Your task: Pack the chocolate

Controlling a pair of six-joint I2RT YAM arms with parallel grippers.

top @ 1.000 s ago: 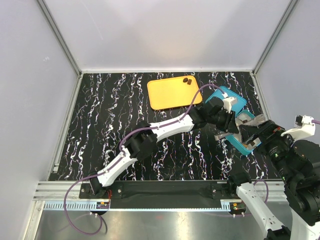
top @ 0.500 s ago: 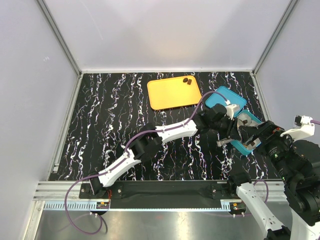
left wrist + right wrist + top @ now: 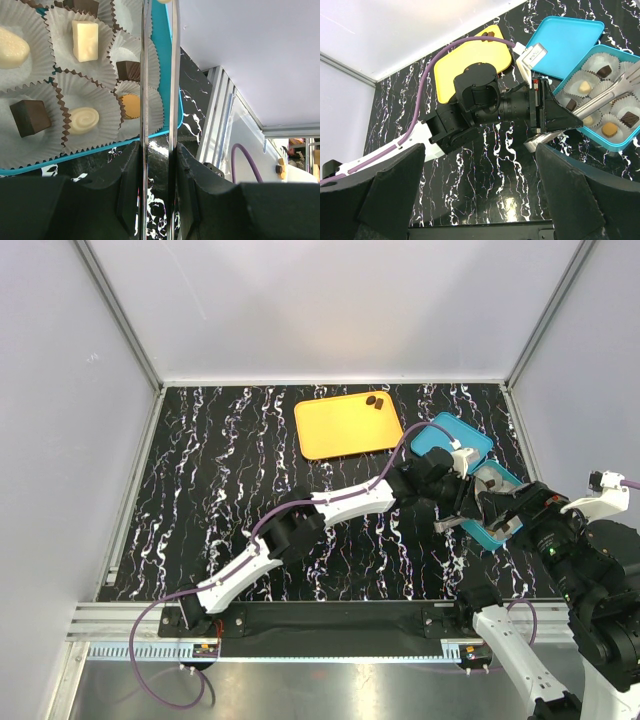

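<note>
The left hand (image 3: 159, 10) reaches over the near corner of the open teal box (image 3: 619, 146). Its two long metal blades stand almost together. At the top edge of the left wrist view a cream sliver shows between their tips. It is probably a cream piece (image 3: 164, 1) pinched there, though the frame cuts it off.

The right hand (image 3: 480, 165) hangs back over the worktop (image 3: 220, 470) with its fingers spread wide and nothing between them.

Most of the chocolates (image 3: 85, 40) sit to the left of the blades, each in a white fluted paper cup. The left wrist view gives seven: three dark, three cream and one caramel-coloured. That last one is closest to the blades.

Two more dark pieces (image 3: 375, 400) lie together on the far right corner of the single orange tray (image 3: 340, 430), well apart from either hand. One teal lid (image 3: 570, 40) lies flat just beside the box.

From above, the arms cover the box, so its contents barely show. The right wrist view shows the blades slanting across the cups, but their tips run off its right edge.
</note>
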